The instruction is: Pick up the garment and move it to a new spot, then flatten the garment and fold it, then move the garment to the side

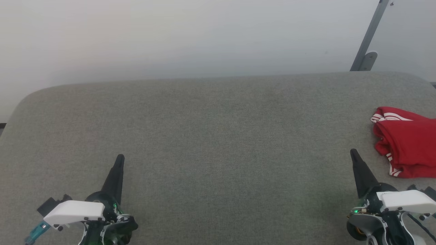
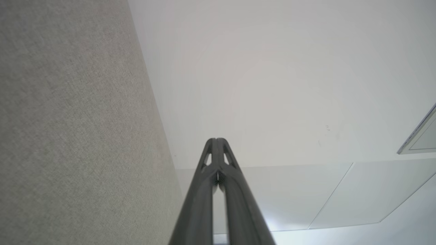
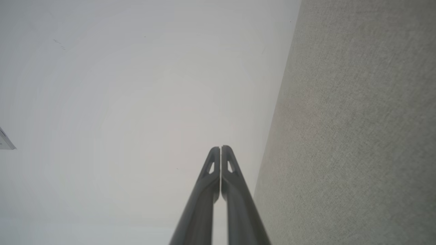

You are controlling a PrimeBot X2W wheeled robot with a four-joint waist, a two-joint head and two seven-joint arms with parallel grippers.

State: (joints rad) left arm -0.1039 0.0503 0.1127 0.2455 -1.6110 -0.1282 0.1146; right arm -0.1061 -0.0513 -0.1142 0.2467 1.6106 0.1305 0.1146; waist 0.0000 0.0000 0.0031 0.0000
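Observation:
The garment [image 1: 407, 143], red cloth with white striped trim, lies folded at the right edge of the grey cloth-covered table [image 1: 211, 136] in the head view, partly cut off by the frame. My right gripper [image 1: 353, 153] is shut and empty, its tip a short way left of the garment. At the lower left my left gripper [image 1: 120, 158] is shut and empty, far from the garment. In the wrist views both pairs of fingers are pressed together, left gripper [image 2: 216, 140] and right gripper [image 3: 221, 147], pointing past the table surface at a pale wall.
A pale wall [image 1: 190, 37] rises behind the table's far edge. A grey metal bracket [image 1: 369, 41] slants up at the back right. The table has rounded far corners, and its wide grey middle lies between my two grippers.

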